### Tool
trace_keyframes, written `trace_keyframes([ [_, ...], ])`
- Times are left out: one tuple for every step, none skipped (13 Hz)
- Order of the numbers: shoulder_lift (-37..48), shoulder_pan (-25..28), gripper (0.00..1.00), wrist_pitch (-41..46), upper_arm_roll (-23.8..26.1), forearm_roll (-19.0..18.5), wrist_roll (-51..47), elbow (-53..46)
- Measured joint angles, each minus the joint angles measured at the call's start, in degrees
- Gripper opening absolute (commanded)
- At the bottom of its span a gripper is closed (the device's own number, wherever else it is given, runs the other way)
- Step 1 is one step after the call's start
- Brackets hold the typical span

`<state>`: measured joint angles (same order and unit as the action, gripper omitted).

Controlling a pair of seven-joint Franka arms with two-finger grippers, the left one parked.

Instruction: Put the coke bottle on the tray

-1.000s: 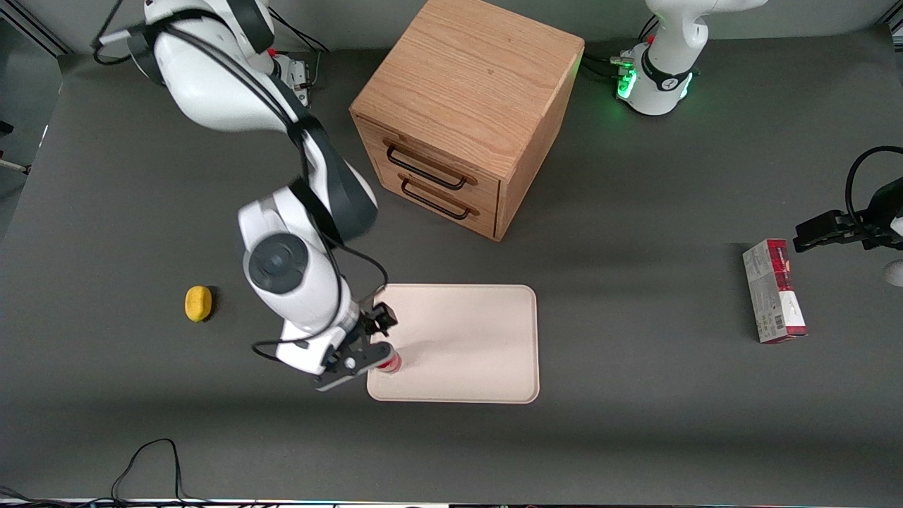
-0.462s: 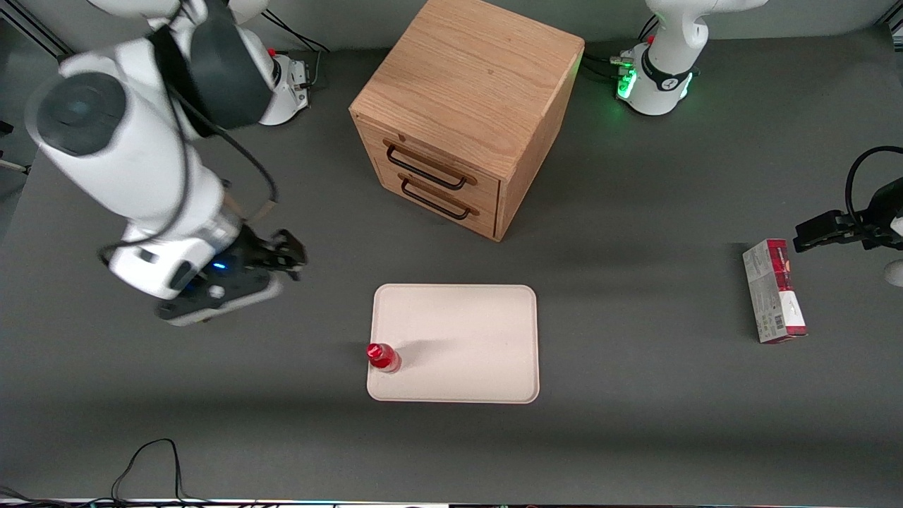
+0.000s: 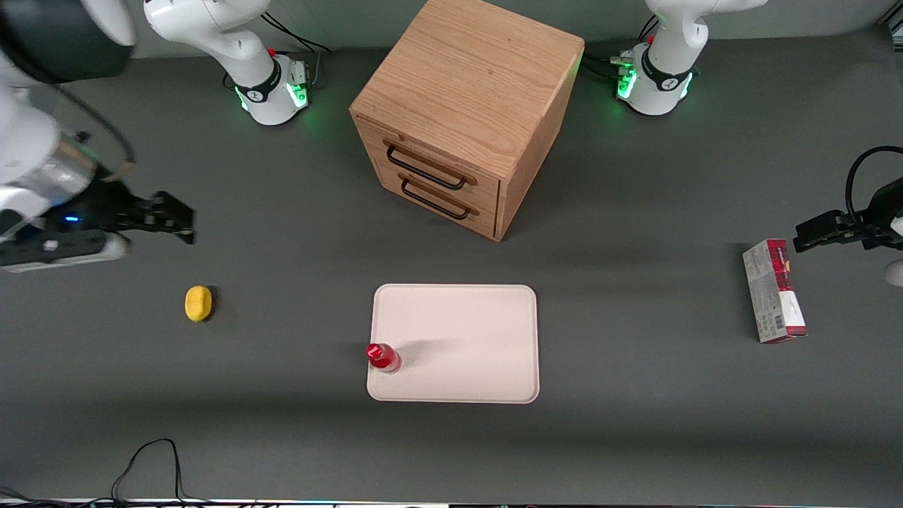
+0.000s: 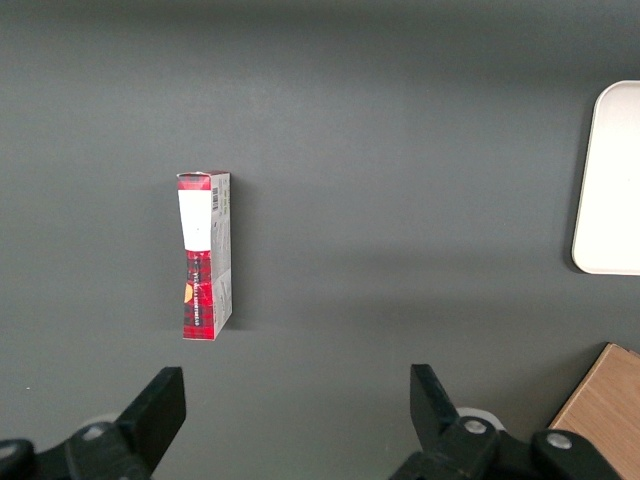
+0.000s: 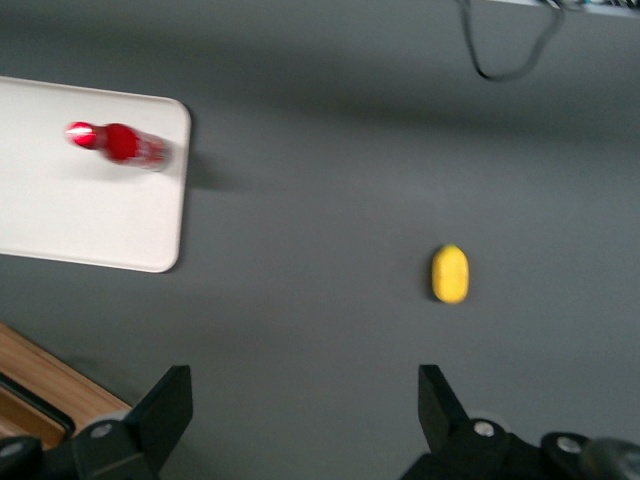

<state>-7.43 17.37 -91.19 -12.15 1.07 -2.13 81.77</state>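
Front: we see the bottle (image 3: 383, 356) upright on the tray (image 3: 465, 331), near the front left corner. Gripper (image 3: 173, 219) empty, jaws apart, well off toward that arm's end, above the yellow lump (image 3: 198, 303).

Right wrist: bottle (image 5: 120, 143) red, red cap, standing just inside the tray (image 5: 80, 215) rim.

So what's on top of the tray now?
Only the coke bottle, upright near one corner of the tray; the patch under it is covered. The gripper, fingers open, is far off toward the working arm's end.
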Motion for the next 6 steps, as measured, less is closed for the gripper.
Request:
trace_keyframes([
  [1.06, -3.01, 1.0, -0.59, 0.93, 0.19, 0.66, 1.91],
  [2.01, -6.22, 1.0, -1.57, 2.61, 0.25, 0.96, 3.83],
  [2.93, -8.8, 1.0, -2.53, 4.17, 0.27, 1.0, 5.75],
  [3.65, -10.14, 1.0, -3.22, 4.98, 0.28, 1.0, 7.24],
  [4.14, -10.58, 1.0, -3.45, 5.24, 0.28, 1.0, 8.2],
  [4.38, -10.61, 1.0, -3.51, 5.28, 0.27, 1.0, 8.67],
])
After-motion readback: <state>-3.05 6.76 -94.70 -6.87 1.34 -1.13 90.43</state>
